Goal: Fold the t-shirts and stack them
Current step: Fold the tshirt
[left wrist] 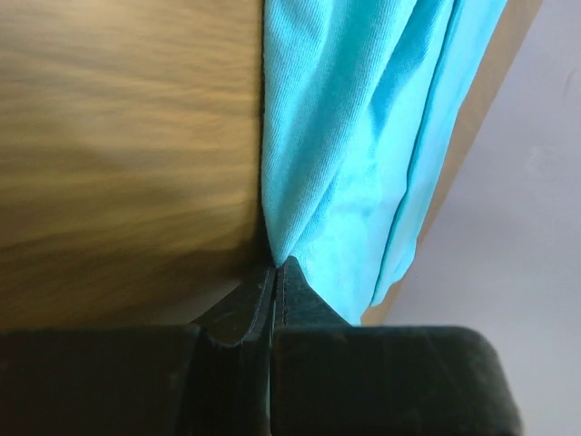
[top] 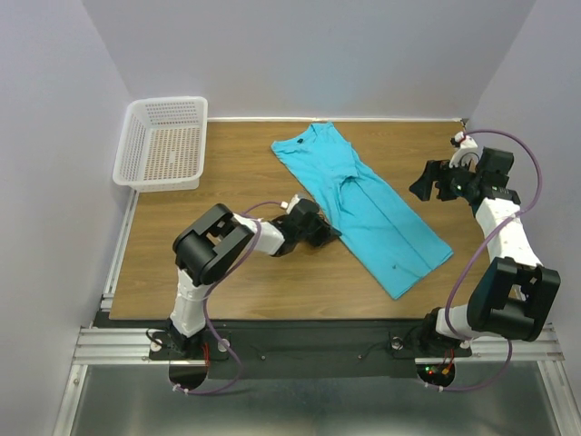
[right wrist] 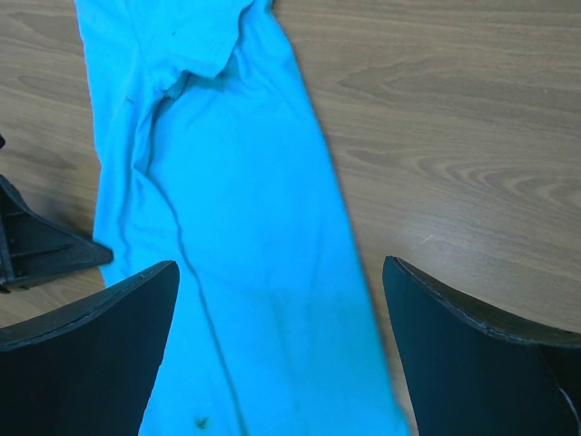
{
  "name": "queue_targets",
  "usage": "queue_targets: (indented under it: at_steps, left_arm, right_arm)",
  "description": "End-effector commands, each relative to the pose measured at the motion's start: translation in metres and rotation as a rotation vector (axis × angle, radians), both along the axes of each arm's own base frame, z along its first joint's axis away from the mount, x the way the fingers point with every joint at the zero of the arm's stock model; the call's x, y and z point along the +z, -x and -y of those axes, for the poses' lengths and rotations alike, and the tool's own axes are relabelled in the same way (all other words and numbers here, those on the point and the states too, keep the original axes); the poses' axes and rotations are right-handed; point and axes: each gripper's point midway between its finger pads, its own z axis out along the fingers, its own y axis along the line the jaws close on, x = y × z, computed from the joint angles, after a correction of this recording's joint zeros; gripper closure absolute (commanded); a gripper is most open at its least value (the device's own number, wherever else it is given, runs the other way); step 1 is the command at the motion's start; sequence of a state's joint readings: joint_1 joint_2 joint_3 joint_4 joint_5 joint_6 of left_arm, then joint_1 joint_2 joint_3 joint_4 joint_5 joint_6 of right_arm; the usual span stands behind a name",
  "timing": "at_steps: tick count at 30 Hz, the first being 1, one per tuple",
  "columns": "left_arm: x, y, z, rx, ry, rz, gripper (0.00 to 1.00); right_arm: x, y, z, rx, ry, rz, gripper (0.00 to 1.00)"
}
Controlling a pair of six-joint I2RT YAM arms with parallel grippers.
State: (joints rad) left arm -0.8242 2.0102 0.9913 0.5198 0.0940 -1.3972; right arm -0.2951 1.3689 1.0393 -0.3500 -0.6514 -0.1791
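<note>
We see the turquoise t-shirt (top: 363, 204) lying diagonally on the bench (top: 236, 282), far edge toward near right corner. The left tool (left wrist: 275, 270), pressed together, seems to pinch its edge; the right tool (right wrist: 280, 268) hangs spread above.

White links (top: 189, 304), black joints (top: 213, 243), purple cables (top: 508, 133), black left gripper (top: 332, 234)

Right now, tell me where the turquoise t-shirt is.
The turquoise t-shirt lies diagonally on the table in the top view, right of centre, left edge pinched by the left gripper.
</note>
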Motion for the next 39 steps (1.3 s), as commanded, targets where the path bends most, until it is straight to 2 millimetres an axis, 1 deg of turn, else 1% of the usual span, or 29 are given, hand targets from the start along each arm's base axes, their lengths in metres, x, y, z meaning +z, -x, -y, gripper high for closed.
queue_targets:
  at_steps: [1, 2, 3, 4, 5, 6, 7, 9, 10, 11, 12, 13, 14, 16, 19, 20, 22, 24, 27, 28, 30, 31, 32, 33, 35, 36, 37, 38, 39]
  left_arm:
    - [-0.005, 0.019, -0.036, -0.075, -0.071, 0.0, 1.0]
    - [-0.006, 0.025, -0.04, -0.105, -0.069, -0.009, 1.0]
    - [-0.009, 0.028, -0.052, -0.117, -0.084, -0.009, 1.0]
    - [-0.01, 0.031, -0.057, -0.13, -0.088, -0.009, 1.0]
    - [-0.018, 0.042, -0.066, -0.157, -0.101, -0.04, 1.0]
    - [-0.016, 0.043, -0.071, -0.167, -0.103, -0.04, 1.0]
    - [-0.019, 0.041, -0.082, -0.183, -0.129, -0.026, 1.0]
    - [-0.023, 0.046, -0.101, -0.224, -0.178, -0.031, 1.0]
    - [-0.024, 0.04, -0.114, -0.207, -0.195, -0.041, 1.0]
    - [-0.027, 0.043, -0.124, -0.218, -0.221, -0.063, 0.98]
    - [-0.024, 0.04, -0.131, -0.223, -0.233, -0.056, 0.96]
    - [-0.024, 0.033, -0.144, -0.226, -0.258, -0.044, 0.93]
    - [-0.021, 0.027, -0.148, -0.23, -0.265, -0.036, 0.91]
    - [-0.02, 0.026, -0.162, -0.238, -0.297, -0.057, 0.88]
    - [-0.012, 0.016, -0.177, -0.243, -0.333, -0.046, 0.78]
    - [-0.006, 0.014, -0.182, -0.252, -0.348, -0.036, 0.68]
    - [0.001, 0.014, -0.184, -0.27, -0.357, -0.023, 0.59]
    - [0.015, 0.013, -0.188, -0.286, -0.383, 0.016, 0.51]
    - [0.027, 0.012, -0.199, -0.282, -0.426, 0.05, 0.44]
    - [0.039, 0.008, -0.205, -0.273, -0.446, 0.1, 0.43]
    - [0.058, -0.001, -0.212, -0.246, -0.46, 0.171, 0.41]
    - [0.064, -0.008, -0.217, -0.242, -0.471, 0.21, 0.41]
    - [0.07, -0.015, -0.22, -0.227, -0.484, 0.245, 0.41]
    - [0.082, -0.029, -0.22, -0.208, -0.482, 0.298, 0.4]
    - [0.093, -0.046, -0.219, -0.206, -0.48, 0.368, 0.4]
    - [0.098, -0.067, -0.22, -0.187, -0.474, 0.389, 0.4]
    - [0.099, -0.078, -0.217, -0.195, -0.464, 0.401, 0.4]
    - [0.098, -0.087, -0.215, -0.206, -0.465, 0.407, 0.4]
    - [0.101, -0.111, -0.208, -0.211, -0.469, 0.424, 0.4]
  right_arm:
    - [0.023, -0.008, -0.002, 0.029, -0.012, 0.081, 0.0]
    - [0.023, -0.007, -0.005, 0.043, -0.02, 0.081, 0.0]
    - [0.021, -0.007, -0.007, 0.057, -0.023, 0.081, 0.0]
    - [0.021, -0.007, -0.008, 0.066, -0.03, 0.079, 0.0]
    - [0.021, -0.005, -0.012, 0.083, -0.046, 0.078, 0.0]
    - [0.021, -0.005, -0.013, 0.092, -0.052, 0.078, 0.0]
    - [0.019, -0.005, -0.014, 0.106, -0.056, 0.077, 0.0]
    - [0.017, -0.001, -0.024, 0.168, -0.077, 0.075, 0.0]
    - [0.017, 0.001, -0.026, 0.191, -0.083, 0.075, 0.0]
    - [0.016, 0.006, -0.033, 0.228, -0.107, 0.066, 0.0]
    - [0.014, 0.008, -0.035, 0.247, -0.114, 0.06, 0.0]
    - [0.012, 0.008, -0.035, 0.271, -0.101, 0.067, 0.0]
    - [0.01, 0.012, -0.038, 0.286, -0.11, 0.053, 0.0]
    - [0.006, 0.012, -0.038, 0.307, -0.091, 0.055, 0.0]
    - [0.001, 0.013, -0.039, 0.324, -0.077, 0.044, 0.0]
    - [-0.001, 0.012, -0.041, 0.33, -0.071, 0.039, 0.0]
    - [-0.002, 0.01, -0.043, 0.343, -0.057, 0.039, 0.0]
    - [-0.006, 0.006, -0.048, 0.358, -0.044, 0.029, 0.0]
    - [-0.008, 0.0, -0.053, 0.368, -0.027, 0.021, 0.0]
    - [-0.011, -0.004, -0.061, 0.387, -0.027, 0.011, 0.0]
    - [-0.015, -0.01, -0.066, 0.387, -0.013, -0.008, 0.0]
    - [-0.018, -0.016, -0.075, 0.404, -0.016, -0.021, 0.0]
    - [-0.021, -0.02, -0.077, 0.399, -0.003, -0.032, 0.0]
    - [-0.022, -0.024, -0.081, 0.4, 0.0, -0.04, 0.0]
    - [-0.022, -0.035, -0.092, 0.409, -0.012, -0.054, 0.0]
    - [-0.022, -0.04, -0.094, 0.403, -0.013, -0.056, 0.0]
    - [-0.02, -0.043, -0.098, 0.393, -0.033, -0.066, 0.0]
    - [-0.017, -0.052, -0.099, 0.389, -0.042, -0.055, 0.0]
    - [-0.015, -0.056, -0.1, 0.377, -0.058, -0.06, 0.0]
